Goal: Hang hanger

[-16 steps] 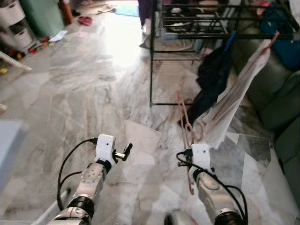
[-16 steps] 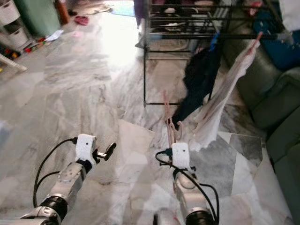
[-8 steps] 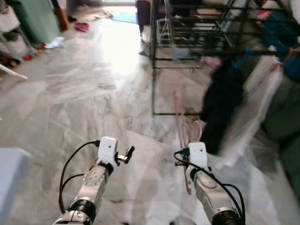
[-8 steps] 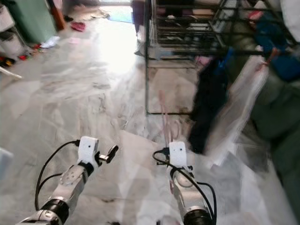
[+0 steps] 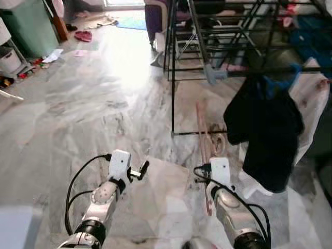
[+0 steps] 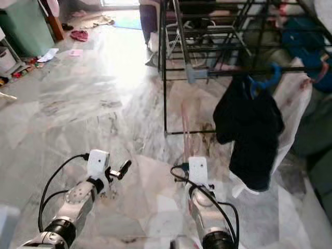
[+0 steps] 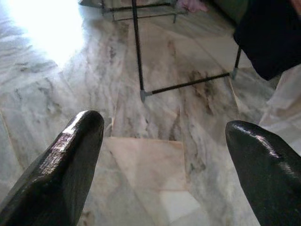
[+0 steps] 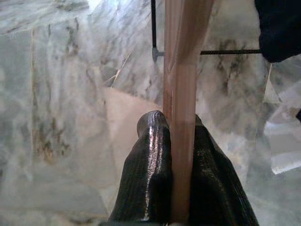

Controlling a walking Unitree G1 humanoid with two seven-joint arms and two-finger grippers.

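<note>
Right wrist view is showing you the right claw [image 8: 181, 165] clamping the pink hanger [image 8: 181, 94] between its fingers, pointing toward the drying rack [image 5: 207, 67], while your left claw [image 7: 160, 155] is hanging wide apart.

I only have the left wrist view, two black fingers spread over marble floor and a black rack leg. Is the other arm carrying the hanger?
Observer: Yes. The right gripper is shut on a pink hanger, its fingers pinching the hanger from both sides.
Operator: What's on the rack already?
Observer: A dark garment hangs on a blue hanger from the black drying rack.
Operator: Anything else there?
Observer: A white garment hangs just behind the dark one, to the robot's right.
</note>
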